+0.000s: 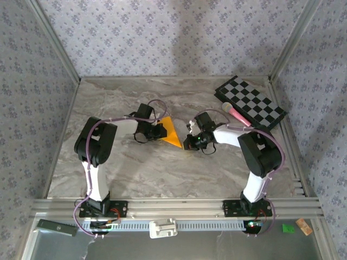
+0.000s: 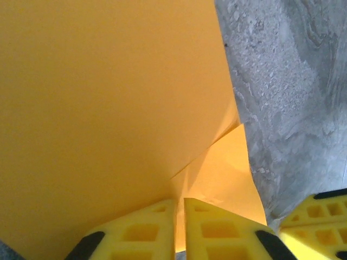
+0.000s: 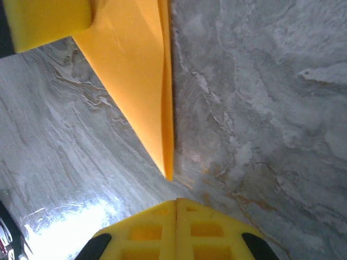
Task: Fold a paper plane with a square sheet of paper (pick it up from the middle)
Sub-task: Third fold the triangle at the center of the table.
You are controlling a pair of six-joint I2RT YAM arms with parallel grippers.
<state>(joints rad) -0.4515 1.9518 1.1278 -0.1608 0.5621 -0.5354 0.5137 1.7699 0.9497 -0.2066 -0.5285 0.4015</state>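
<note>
Walls (image 1: 162, 38) papered in a small lilac flower print close in 3 sides of a grey marble-patterned worktop (image 1: 135, 173), with 2 arms bolted to a metal rail (image 1: 179, 207) at its near edge. A black-and-white checkered board (image 1: 256, 105) lies at the far right corner, and a pink-tipped stick (image 1: 237, 115) rests on its near edge. The paper plane (image 1: 172, 132), orange-yellow paper folded to a narrow point, sits near the middle of the worktop between the 2 arms, its pointed end toward the right arm. The left gripper (image 1: 159, 131) is at the paper's left side. In its wrist view the yellow fingers stand almost together with only a thin slit between them, and the paper runs down into that slit, not pinched there. The right gripper (image 1: 189, 142) is just beside the paper's tip, its fingers pressed fully together on nothing. In its wrist view the tip ends just short of them, not touching.
</note>
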